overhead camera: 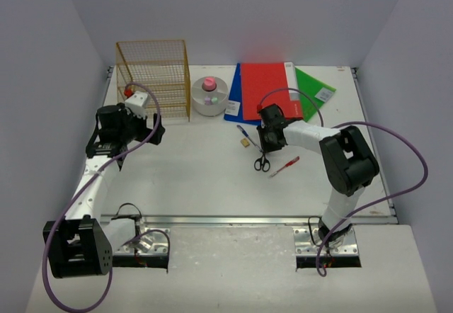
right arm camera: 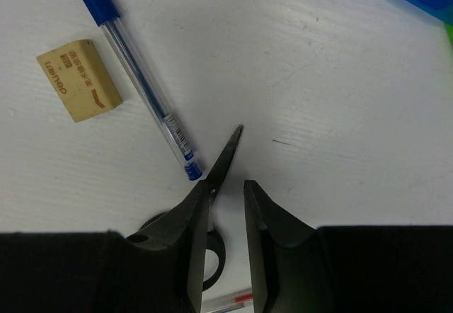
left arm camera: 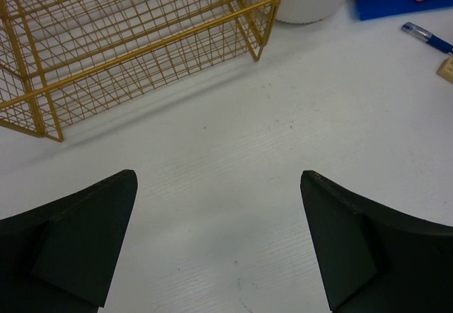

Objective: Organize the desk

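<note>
Much bare desk (overhead camera: 198, 178) lies between the gold rack (overhead camera: 153, 79) and the scissors (overhead camera: 262, 163).

Top cam looked down from high behind over whole tabletop (overhead camera: 198, 178); both wrist cams sat close above it, sharing the pen (right arm camera: 141, 93).

White arms (overhead camera: 308, 132), black joints, purple cables (overhead camera: 426, 168).

A robotics lab staged as an office is shown: a white desk (overhead camera: 198, 185) is boxed in by bare pale walls (overhead camera: 233, 15), two robot arms (overhead camera: 88, 189) are mounted by a metal rail (overhead camera: 233, 220), and scissors (overhead camera: 262, 161), a pen (overhead camera: 247, 135), folders (overhead camera: 265, 90) and a wire rack (overhead camera: 157, 72) are laid out.
</note>
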### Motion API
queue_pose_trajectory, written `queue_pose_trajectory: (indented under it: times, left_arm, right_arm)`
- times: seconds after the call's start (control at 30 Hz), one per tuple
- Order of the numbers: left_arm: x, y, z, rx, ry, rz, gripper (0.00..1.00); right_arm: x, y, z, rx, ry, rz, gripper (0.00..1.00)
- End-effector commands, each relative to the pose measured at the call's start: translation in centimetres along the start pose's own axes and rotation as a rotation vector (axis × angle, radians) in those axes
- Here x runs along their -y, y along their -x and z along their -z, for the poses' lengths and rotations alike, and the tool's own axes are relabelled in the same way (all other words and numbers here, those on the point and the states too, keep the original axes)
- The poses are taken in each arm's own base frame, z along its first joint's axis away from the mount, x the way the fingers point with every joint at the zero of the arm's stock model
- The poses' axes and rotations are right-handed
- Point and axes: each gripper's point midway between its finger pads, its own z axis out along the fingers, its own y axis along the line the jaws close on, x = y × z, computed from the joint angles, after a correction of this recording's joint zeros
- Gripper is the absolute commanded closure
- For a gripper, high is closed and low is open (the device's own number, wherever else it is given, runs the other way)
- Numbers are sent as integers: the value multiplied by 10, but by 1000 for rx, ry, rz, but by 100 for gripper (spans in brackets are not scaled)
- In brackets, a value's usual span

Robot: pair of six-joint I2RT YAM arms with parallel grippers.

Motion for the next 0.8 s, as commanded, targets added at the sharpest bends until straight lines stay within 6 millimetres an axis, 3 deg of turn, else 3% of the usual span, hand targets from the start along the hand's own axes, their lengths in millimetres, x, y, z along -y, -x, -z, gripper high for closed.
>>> queue_pose_trajectory:
  times: [0.0,0.17,0.3,0.43,0.53,0.63,0.77]
  left_arm:
    - [-2,9,-1,46,13,-38,0]
    - [-2,4,-4,37,7,-32,0]
    - [-1,6,-4,41,6,-27,0]
    - [-1,8,-2,47,5,-28,0]
    - [-1,8,-2,47,7,-24,0]
    - [0,7,-3,44,3,-18,0]
    - [1,5,-4,38,-4,-8,0]
  right_arm:
    - [15,-12,-3,-45,-67,-2,73]
    - [12,-1,8,-15,-43,14,73]
    - [8,17,26,35,-11,46,71]
    - [13,21,46,82,3,124,67]
    - [32,11,60,78,-81,78,59]
    - [57,-16,73,-23,-230,-102,43]
    - [63,-55,76,-170,-254,-402,36]
